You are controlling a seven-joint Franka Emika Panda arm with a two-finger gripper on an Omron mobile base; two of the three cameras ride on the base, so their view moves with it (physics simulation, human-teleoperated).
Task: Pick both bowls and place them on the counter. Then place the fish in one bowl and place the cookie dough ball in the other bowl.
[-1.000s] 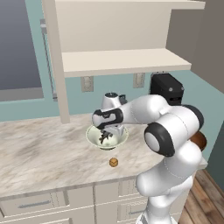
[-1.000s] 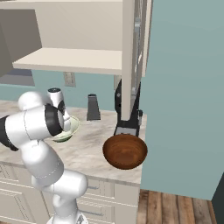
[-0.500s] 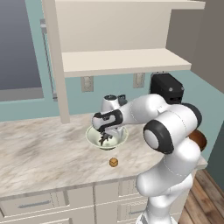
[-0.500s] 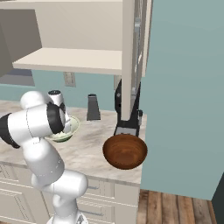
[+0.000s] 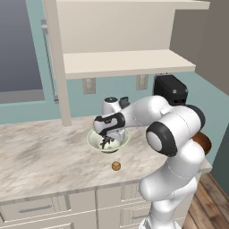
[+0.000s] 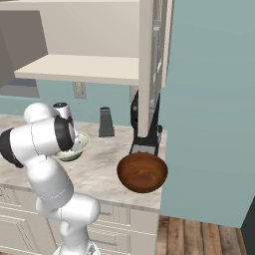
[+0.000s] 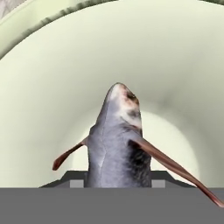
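Left base view: you look from behind the arm's left side, forward and down over the counter (image 5: 40, 156) toward the teal wall and shelf board (image 5: 129, 62); the arm rises at lower right. Right base view: you look from behind its right side, same heading, arm at lower left, the reddish-brown bowl (image 6: 142, 172) nearest you. Both views share the counter and the cream-white bowl (image 5: 108, 140). Hand view: you sit very close, looking straight into that bowl's pale green inside (image 7: 175, 65), with the fish (image 7: 116, 144) directly ahead
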